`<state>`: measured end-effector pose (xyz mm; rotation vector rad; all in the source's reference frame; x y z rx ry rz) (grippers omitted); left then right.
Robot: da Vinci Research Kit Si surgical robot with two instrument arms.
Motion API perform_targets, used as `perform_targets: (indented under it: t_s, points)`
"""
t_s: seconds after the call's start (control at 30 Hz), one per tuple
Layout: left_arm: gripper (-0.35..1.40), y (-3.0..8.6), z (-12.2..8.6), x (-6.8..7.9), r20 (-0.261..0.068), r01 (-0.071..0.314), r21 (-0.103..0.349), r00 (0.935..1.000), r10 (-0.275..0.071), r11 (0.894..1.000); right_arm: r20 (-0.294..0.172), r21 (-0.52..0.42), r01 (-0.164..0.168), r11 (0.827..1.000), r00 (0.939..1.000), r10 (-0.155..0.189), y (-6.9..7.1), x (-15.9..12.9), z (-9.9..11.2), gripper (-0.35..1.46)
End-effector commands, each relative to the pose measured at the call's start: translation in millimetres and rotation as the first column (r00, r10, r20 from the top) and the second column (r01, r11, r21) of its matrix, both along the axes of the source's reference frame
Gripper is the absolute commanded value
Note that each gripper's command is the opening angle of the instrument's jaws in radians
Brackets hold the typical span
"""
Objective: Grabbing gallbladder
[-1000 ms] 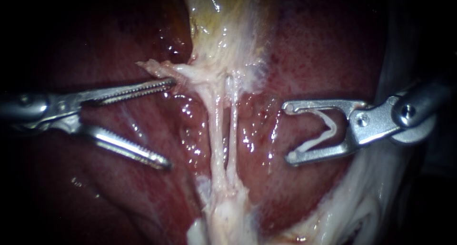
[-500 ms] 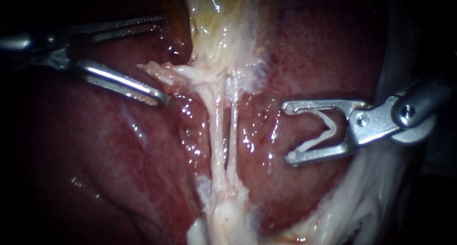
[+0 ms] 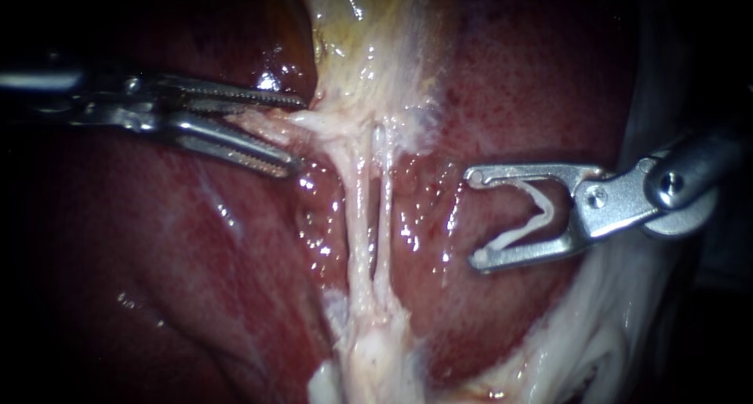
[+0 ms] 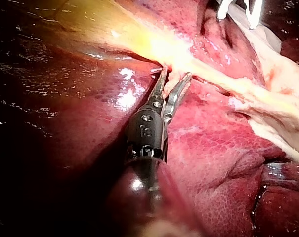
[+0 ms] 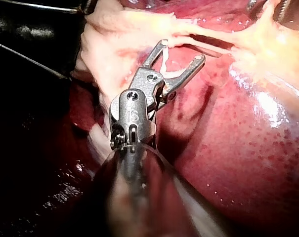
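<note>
The pale yellow gallbladder [image 3: 369, 43] narrows downward into two thin tubes [image 3: 357, 216] running side by side over the red liver [image 3: 533, 82]. My left instrument [image 3: 300, 135] comes in from the left. Its toothed jaws are open, one above and one below a pale flap of tissue [image 3: 259, 125] at the gallbladder's lower left edge. The left wrist view shows that flap between the jaws of the left instrument [image 4: 175, 75]. My right instrument [image 3: 474, 217] stands right of the tubes, apart from them, its wide jaws holding a white clip [image 3: 541, 208], also seen in the right wrist view [image 5: 165, 54].
Pale fatty tissue [image 3: 580, 333] lies at the lower right, and a whitish stump [image 3: 369, 357] sits where the tubes join at the bottom. Wet liver surface surrounds the tubes on both sides.
My left instrument rose from beside the tubes to the gallbladder's lower edge, then moved right, and its jaws have narrowed around the pale flap. The right instrument has not moved.
</note>
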<state>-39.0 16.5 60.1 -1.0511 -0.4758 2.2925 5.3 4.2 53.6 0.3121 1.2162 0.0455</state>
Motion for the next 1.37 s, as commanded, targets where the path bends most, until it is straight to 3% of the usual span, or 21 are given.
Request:
perform_targets:
  t_s: [0.03,0.2,0.33,0.43,0.5,0.57,0.73,0.93,1.07,1.37]
  points:
    - [0.19,0.0,0.0,-0.1,0.002,0.001,0.006,1.0000,-0.001,1.000,0.000,0.000,0.000,1.000,1.0000,0.000,0.0,0.0,0.0,0.50]
    - [0.17,0.0,-0.1,0.0,0.002,0.021,0.035,0.9998,-0.021,0.999,0.000,0.000,0.000,1.000,1.0000,0.000,0.0,0.0,0.0,0.50]
    - [-0.35,0.1,-0.3,0.2,-0.003,0.034,0.062,0.9994,-0.034,0.997,0.000,0.000,0.000,1.000,1.0000,0.000,0.0,0.0,0.0,0.50]
    - [-0.35,-0.1,-0.7,0.6,-0.034,0.051,0.083,0.9982,-0.049,0.995,0.000,0.000,0.000,1.000,1.0000,0.000,0.0,0.0,0.0,0.50]
    - [-0.35,-0.3,-1.3,0.8,-0.066,0.087,0.095,0.9945,-0.081,0.992,0.000,0.000,0.000,1.000,1.0000,0.000,0.0,0.0,0.0,0.50]
    - [-0.35,-0.4,-2.0,1.0,-0.076,0.110,0.101,0.9918,-0.103,0.989,0.000,0.000,0.000,1.000,1.0000,0.000,0.0,0.0,0.0,0.50]
    - [-0.35,0.4,-4.8,1.6,-0.070,0.110,0.116,0.9923,-0.103,0.987,0.000,0.000,0.000,1.000,1.0000,0.000,0.0,0.0,0.0,0.50]
    - [-0.35,3.2,-8.4,4.4,-0.061,0.150,0.109,0.9876,-0.144,0.983,0.000,0.000,0.000,1.000,1.0000,0.000,0.0,0.0,0.0,0.50]
    - [-0.35,3.6,-8.5,5.4,-0.068,0.160,0.111,0.9859,-0.153,0.981,0.000,0.000,0.000,1.000,1.0000,0.000,0.0,0.0,0.0,0.50]
    - [-0.35,3.4,-8.1,5.2,-0.070,0.164,0.108,0.9851,-0.157,0.981,0.000,0.000,0.000,1.000,1.0000,0.000,0.0,0.0,0.0,0.50]
